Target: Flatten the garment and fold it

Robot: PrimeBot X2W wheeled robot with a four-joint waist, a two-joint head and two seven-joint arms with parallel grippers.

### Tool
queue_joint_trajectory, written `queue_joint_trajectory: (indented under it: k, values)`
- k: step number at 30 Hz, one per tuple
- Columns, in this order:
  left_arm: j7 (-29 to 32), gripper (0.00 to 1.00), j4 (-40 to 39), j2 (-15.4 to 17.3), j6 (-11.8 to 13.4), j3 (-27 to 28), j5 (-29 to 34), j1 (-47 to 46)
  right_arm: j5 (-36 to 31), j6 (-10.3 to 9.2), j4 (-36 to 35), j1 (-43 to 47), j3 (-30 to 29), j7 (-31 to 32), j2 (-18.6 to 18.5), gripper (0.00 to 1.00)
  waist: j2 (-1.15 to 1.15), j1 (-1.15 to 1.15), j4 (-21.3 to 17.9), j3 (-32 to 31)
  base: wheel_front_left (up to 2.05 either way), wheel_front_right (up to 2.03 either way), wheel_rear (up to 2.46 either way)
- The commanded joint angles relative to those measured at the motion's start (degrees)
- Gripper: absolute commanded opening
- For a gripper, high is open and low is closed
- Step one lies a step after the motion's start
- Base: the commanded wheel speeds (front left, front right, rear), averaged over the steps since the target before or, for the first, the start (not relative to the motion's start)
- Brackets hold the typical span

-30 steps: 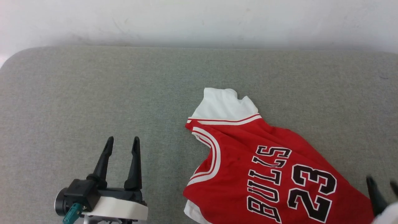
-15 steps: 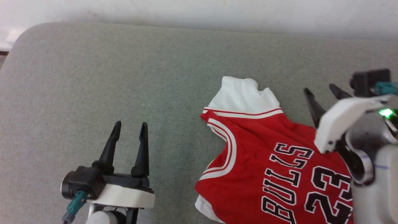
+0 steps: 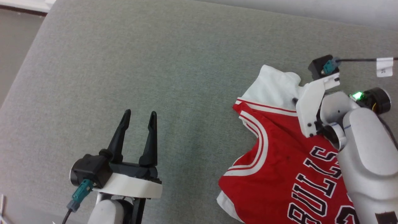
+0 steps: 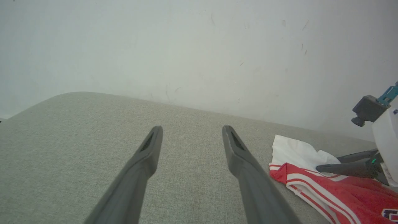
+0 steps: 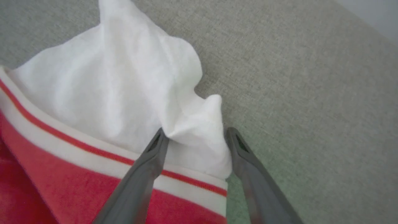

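1. since a second ago the right arm (image 3: 363,149) has come in from the lower right corner of the head view. it now reaches across the garment (image 3: 279,168) to its white sleeve (image 3: 273,87). the whole head view has swung too, so the camera has moved; the garment keeps the same rumpled pose.
2. at the lower left of the head view, the left gripper (image 3: 140,112) hovers over bare grey padded surface (image 3: 155,56). its fingers point up the view, the jaws are wide apart with nothing between them, and it is well apart from the garment.
3. the garment, a red jersey, lies face up on the right part of the surface. its striped neck opening (image 3: 259,146) faces left and the black-and-white "bulls" lettering runs sideways. its lower part runs out of the bottom edge.
4. the white sleeve is at the garment's far end, wrinkled, with one corner peaked up.
5. the right gripper (image 5: 196,132) is at that peaked corner. its jaws are apart, with the raised fold between the two fingers but not pinched. the right-hand finger is over grey surface just beside the sleeve's edge.
6. a green light (image 3: 357,95) glows on the right wrist, and a black cable with a white tag (image 3: 384,67) runs off to the right.
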Motion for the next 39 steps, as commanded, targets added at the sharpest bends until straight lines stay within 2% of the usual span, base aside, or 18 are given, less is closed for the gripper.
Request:
queue_joint_trajectory:
  k: [1,2,6,11,15,19,25,29,30,32,33,39]
  values:
    - [-0.27,1.0,0.17,-0.11,0.18,-0.02,-0.26,-0.94,-0.59,-0.04,1.69,-0.61,-0.2,-0.74,0.2,0.28,0.0,0.0,1.36,1.44,0.0,0.0,0.0]
    - [-0.27,1.0,0.2,-0.11,0.24,0.1,-0.28,-1.0,-0.67,-0.04,2.37,-1.08,-0.98,-1.75,0.58,0.0,0.0,0.0,1.25,1.47,0.0,0.0,0.0]
    - [-0.27,1.0,0.25,-0.11,0.6,0.91,0.09,-0.66,-1.36,-0.04,3.04,-2.87,-3.64,-6.54,1.09,0.0,0.0,0.0,-0.52,0.57,0.0,0.0,0.0]
    - [-0.27,1.0,0.37,-0.11,0.42,1.69,1.04,0.63,-1.05,-0.04,-0.05,-2.47,-8.21,-11.55,-0.6,0.0,0.0,0.0,-3.99,-2.29,0.0,0.0,0.0]
    - [-0.27,1.0,0.33,-0.11,0.32,2.06,1.89,2.06,-0.56,-0.04,-5.46,2.14,-14.57,-12.4,-2.51,0.0,0.0,0.0,-7.05,-4.38,0.0,0.0,0.0]
    - [-0.27,1.0,0.23,-0.11,0.11,2.44,2.71,3.23,-1.56,-0.04,-12.27,10.9,-23.74,-11.37,-3.55,0.0,0.0,0.0,-9.47,-5.37,0.0,0.0,0.0]
    - [-0.27,1.0,0.15,-0.1,-0.51,3.0,3.82,3.8,-3.31,-0.04,-20.09,26.83,-39.57,-11.49,-0.13,0.0,0.0,0.0,-11.01,-5.46,0.0,0.0,0.0]
    - [-0.27,1.0,0.38,0.06,-0.88,3.52,4.49,4.55,-2.45,-0.04,-20.45,32.82,-43.31,-13.55,3.79,0.0,0.0,0.0,-12.02,-5.76,0.0,0.0,0.0]
    - [-0.27,1.0,0.46,0.08,-0.95,3.61,4.63,4.8,-2.21,-0.04,-19.94,33.36,-43.45,-14.48,4.37,0.03,0.0,0.0,-12.28,-5.92,0.0,0.0,0.0]
    - [-0.27,1.0,0.65,0.11,-1.08,3.72,4.85,5.21,-2.06,-0.04,-18.82,33.38,-43.14,-16.78,5.11,0.53,0.0,0.0,-12.68,-6.35,0.0,0.0,0.0]
    - [-0.27,1.0,0.73,0.11,-1.13,3.78,4.93,5.36,-2.0,-0.04,-18.28,33.0,-42.73,-17.98,5.36,1.0,0.0,0.0,-12.85,-6.57,0.0,0.0,0.0]
    - [-0.27,1.0,0.63,0.1,-1.35,3.81,5.29,5.65,-0.29,-0.04,-19.79,30.7,-39.94,-24.47,5.97,1.0,0.0,0.0,-12.93,-7.67,0.0,0.0,0.0]
